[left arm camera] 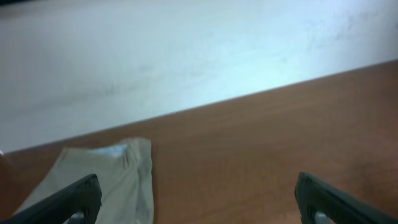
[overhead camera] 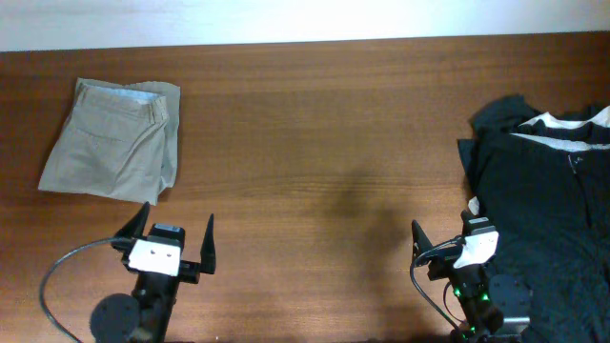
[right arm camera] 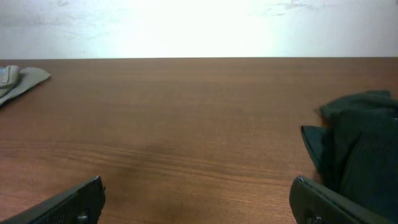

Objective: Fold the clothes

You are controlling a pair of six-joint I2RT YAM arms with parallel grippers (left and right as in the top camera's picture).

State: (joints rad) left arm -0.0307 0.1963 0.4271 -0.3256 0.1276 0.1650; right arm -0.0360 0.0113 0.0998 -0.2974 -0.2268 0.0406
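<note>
The khaki shorts (overhead camera: 114,141) lie folded into a compact block at the far left of the wooden table (overhead camera: 315,143), waistband toward the back. They also show in the left wrist view (left arm camera: 106,180) and, as a corner, in the right wrist view (right arm camera: 18,79). My left gripper (overhead camera: 172,240) is open and empty near the front edge, just below the shorts. My right gripper (overhead camera: 443,238) is open and empty at the front right, beside the black garment.
A black garment with white collar trim (overhead camera: 543,181) lies crumpled at the right side of the table; its edge shows in the right wrist view (right arm camera: 360,143). A pale wall (left arm camera: 186,56) rises behind the table's back edge.
</note>
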